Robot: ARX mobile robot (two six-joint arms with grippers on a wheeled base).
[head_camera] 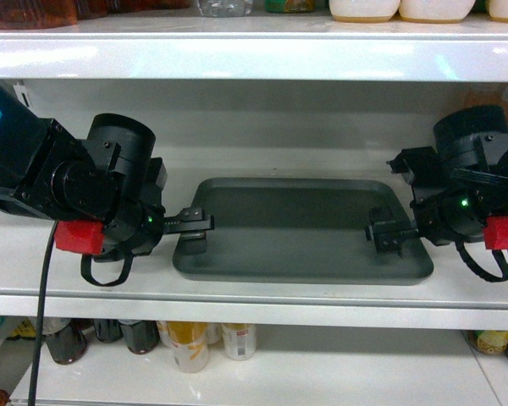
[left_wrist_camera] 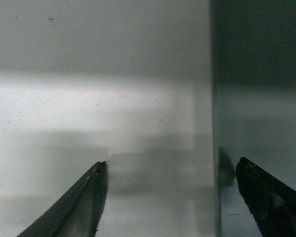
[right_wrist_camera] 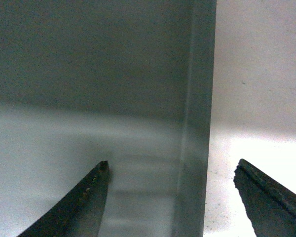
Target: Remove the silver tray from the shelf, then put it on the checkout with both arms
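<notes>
I am looking at the large flat rectangular silver tray (head_camera: 300,228), matte dark grey-green with rounded corners and a low raised rim, which is lying on the glossy white metal shelf (head_camera: 254,292) close to its thick front lip and roughly midway along the board. My left gripper (head_camera: 196,223), thin black fingers on a bulky round black housing with a red part beneath, is sitting at the tray's left rim, and my right gripper (head_camera: 388,234), of the same build, is sitting at the right rim. Through the left wrist camera I am seeing two dark tapered fingers (left_wrist_camera: 84,207) spread wide, with the tray's straight rim edge running between them over the pale, faintly speckled shelf board; so that gripper is released, straddling the rim without clamping it. The right wrist camera is showing the same thing: parted fingers (right_wrist_camera: 86,207), the rim standing between them, smooth grey tray floor on one side and bright white board on the other. Both wrist pictures are soft and blurred, and the finger bases are cut off at the bottom edge. Bottles and jars below the shelf are only partly showing.
</notes>
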